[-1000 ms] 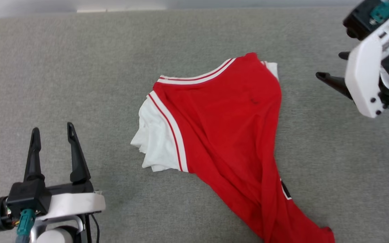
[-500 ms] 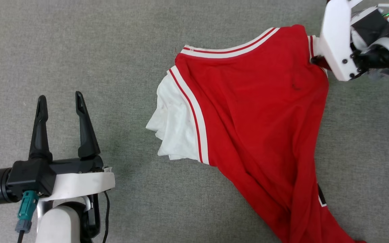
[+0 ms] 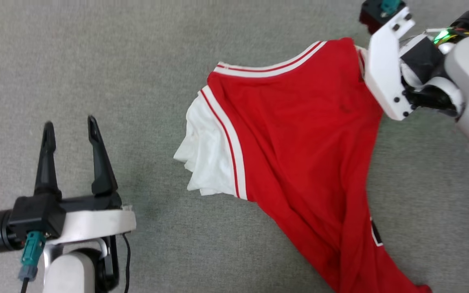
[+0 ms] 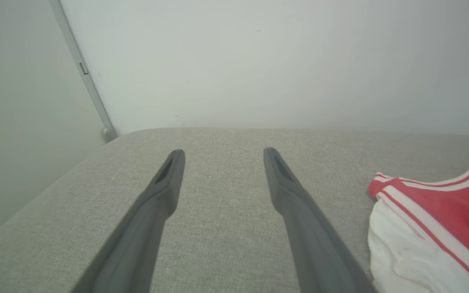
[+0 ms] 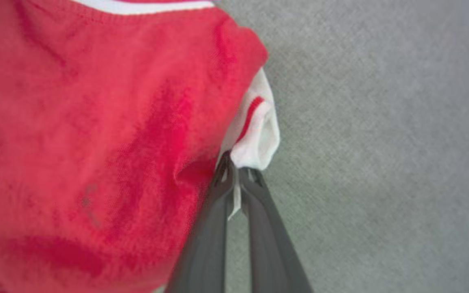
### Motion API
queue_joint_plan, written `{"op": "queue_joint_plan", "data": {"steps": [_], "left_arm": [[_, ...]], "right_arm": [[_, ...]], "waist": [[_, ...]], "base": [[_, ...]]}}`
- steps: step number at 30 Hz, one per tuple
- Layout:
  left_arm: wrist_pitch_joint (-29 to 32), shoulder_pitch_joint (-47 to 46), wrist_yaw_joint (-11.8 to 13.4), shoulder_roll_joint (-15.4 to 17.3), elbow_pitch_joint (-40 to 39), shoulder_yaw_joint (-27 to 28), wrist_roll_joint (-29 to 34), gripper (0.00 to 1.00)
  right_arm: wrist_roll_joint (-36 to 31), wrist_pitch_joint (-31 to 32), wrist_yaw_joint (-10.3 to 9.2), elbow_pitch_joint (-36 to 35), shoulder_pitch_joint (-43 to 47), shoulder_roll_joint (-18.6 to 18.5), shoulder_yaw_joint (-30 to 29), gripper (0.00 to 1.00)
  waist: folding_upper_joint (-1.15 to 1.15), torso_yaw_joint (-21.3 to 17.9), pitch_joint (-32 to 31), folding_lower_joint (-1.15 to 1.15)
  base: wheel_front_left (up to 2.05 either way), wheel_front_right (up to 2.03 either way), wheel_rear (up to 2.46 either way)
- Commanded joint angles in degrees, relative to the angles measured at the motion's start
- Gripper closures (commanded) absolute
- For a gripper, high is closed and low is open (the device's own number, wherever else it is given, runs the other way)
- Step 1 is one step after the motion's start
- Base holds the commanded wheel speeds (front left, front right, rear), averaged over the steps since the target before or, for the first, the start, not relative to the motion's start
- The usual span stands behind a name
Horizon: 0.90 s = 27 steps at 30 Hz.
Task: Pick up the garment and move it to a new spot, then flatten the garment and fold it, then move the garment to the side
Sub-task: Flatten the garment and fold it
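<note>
The garment, a red T-shirt with white sleeves and striped trim, lies crumpled across the grey padded surface, its hem trailing to the lower right. My right gripper is shut on the garment at the white sleeve edge by its far right shoulder; in the head view the fingertips hide behind the white wrist housing. My left gripper stands open at the lower left, well clear of the white sleeve. In the left wrist view the left gripper is open with the garment at the right.
The grey fabric surface spreads wide on all sides of the shirt. A pale wall rises behind its far edge, with a corner strip at the left.
My right gripper came in from the right to the shirt's far shoulder and shut on the sleeve edge. The head camera shifted. The left gripper stayed open.
</note>
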Motion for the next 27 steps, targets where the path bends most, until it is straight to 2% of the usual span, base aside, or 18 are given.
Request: {"op": "queue_joint_plan", "data": {"steps": [1, 4, 10, 14, 19, 22, 23, 27], "left_arm": [[-0.14, 1.02, -0.17, -0.07, 0.16, 0.38, 0.24, 0.0], [-0.14, 2.99, -0.27, -0.06, 0.24, 0.92, 0.37, 0.0], [-0.14, 6.78, 0.12, -0.07, -0.14, 1.64, 0.32, 0.0], [-0.14, 8.39, 0.12, -0.05, -0.15, 1.97, 0.52, 0.0], [-0.14, 8.33, -0.02, -0.06, -0.19, 1.98, 0.67, 0.0], [-0.14, 7.81, -0.19, -0.06, -0.29, 1.66, 0.81, 0.0], [-0.14, 7.32, -0.42, -0.06, -0.46, 1.4, 0.9, 0.0], [-0.14, 6.68, -0.47, -0.07, -0.21, 0.94, 0.87, 0.0]], "right_arm": [[0.35, -1.22, -0.03, -1.17, 0.01, -1.14, 0.36, 1.0], [2.04, -4.68, -0.03, -6.03, -0.48, -4.73, 2.55, 1.0], [5.06, -8.51, -0.03, -20.35, 2.0, -16.45, 6.49, 1.0], [7.24, -8.96, -0.04, -27.75, 5.25, -24.53, 5.06, 1.0], [8.74, -7.11, -0.04, -30.73, 10.86, -32.23, 2.25, 1.0], [9.61, -6.23, -0.04, -28.08, 13.68, -33.72, 0.18, 1.0], [9.27, -5.7, -0.04, -22.91, 16.22, -32.36, -1.74, 1.0], [7.75, -5.52, -0.04, -13.82, 18.98, -28.24, -3.86, 1.0]], "waist": [[0.0, -1.33, -2.43, -0.01], [0.0, -2.62, -5.2, -0.01], [0.0, -5.29, -9.34, -0.01], [0.0, -6.89, -10.78, -0.01], [0.0, -7.86, -10.9, -0.01], [0.0, -7.95, -10.24, -0.01], [0.0, -7.64, -9.16, -0.01], [0.0, -6.79, -7.72, -0.01]], "base": [[0.0, 0.0, 0.0], [0.0, 0.0, 0.0], [0.0, 0.0, 0.0], [0.0, 0.0, 0.0], [0.0, 0.0, 0.0], [0.0, 0.0, 0.0], [0.0, 0.0, 0.0], [0.0, 0.0, 0.0]]}}
